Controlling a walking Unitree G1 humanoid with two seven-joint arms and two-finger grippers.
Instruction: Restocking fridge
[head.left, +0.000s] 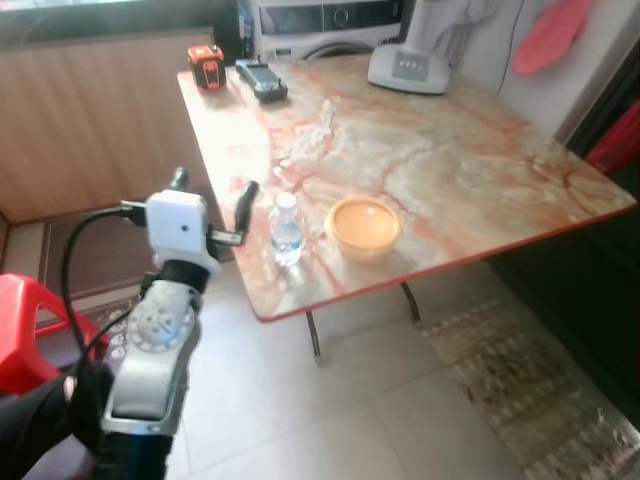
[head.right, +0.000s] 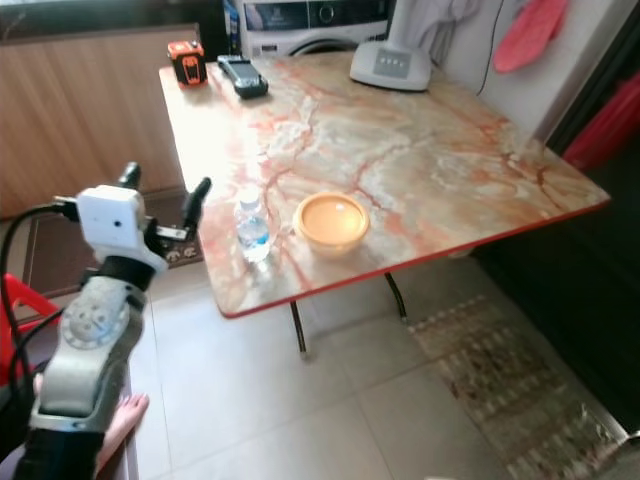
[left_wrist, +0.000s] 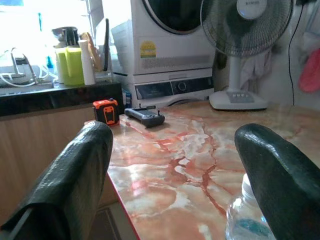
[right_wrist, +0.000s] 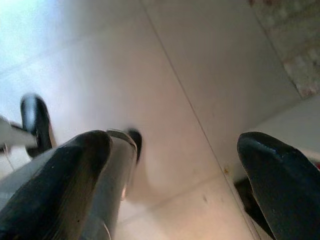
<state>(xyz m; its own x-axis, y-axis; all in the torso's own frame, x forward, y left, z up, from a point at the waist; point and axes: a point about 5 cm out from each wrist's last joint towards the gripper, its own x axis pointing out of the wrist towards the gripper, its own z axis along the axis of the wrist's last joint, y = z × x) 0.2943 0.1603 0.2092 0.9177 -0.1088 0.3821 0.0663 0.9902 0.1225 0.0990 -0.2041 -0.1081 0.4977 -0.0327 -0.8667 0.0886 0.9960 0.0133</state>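
The water bottle (head.left: 286, 229) stands upright near the bench (head.left: 450, 170) front edge, beside the orange bowl (head.left: 364, 225) — just to the right of the left tool (head.left: 212, 205), its fingers apart — the nearer arm.

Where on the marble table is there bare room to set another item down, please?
The table is bare through its middle and right side, between the fan base and the orange bowl. It is crowded at the near-left edge, around the water bottle, bowl and left gripper.
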